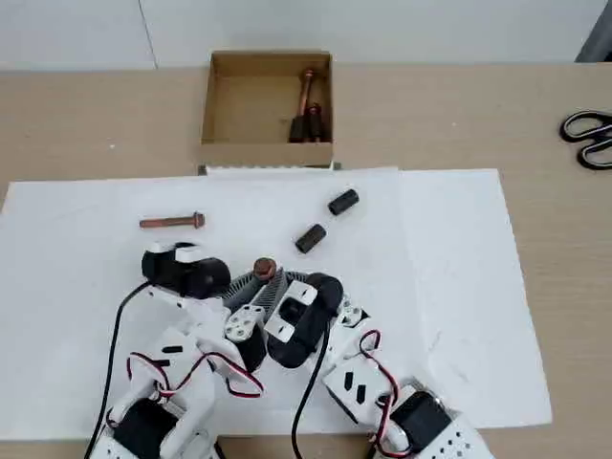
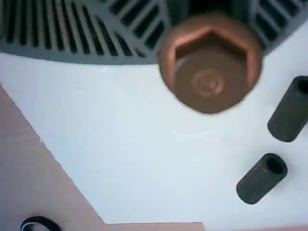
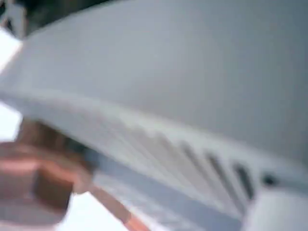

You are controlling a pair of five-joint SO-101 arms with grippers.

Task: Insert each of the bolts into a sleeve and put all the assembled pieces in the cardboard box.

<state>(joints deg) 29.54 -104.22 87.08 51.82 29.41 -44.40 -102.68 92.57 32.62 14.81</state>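
Observation:
A copper bolt [image 1: 265,269] sits head-up between grey slotted fingers where my two arms meet, low in the high view. The right wrist view has its head [image 3: 41,175] close up under a grey finger [image 3: 159,159], so my right gripper [image 1: 272,284] is close to it. My left gripper [image 1: 246,285] is shut on it, and the left wrist view faces the bolt head [image 2: 209,65] end-on. A second bolt [image 1: 172,222] lies loose on the white sheet. Two black sleeves [image 1: 343,202] [image 1: 310,238] lie farther right, seen also as sleeves [image 2: 262,178] [image 2: 291,115]. The cardboard box [image 1: 222,105] holds assembled pieces [image 1: 308,110].
A white paper sheet [image 1: 459,287] covers the wooden table in front of the box. Scissors [image 1: 588,139] lie at the far right edge. Red and black cables [image 1: 220,368] trail from the arms near the front.

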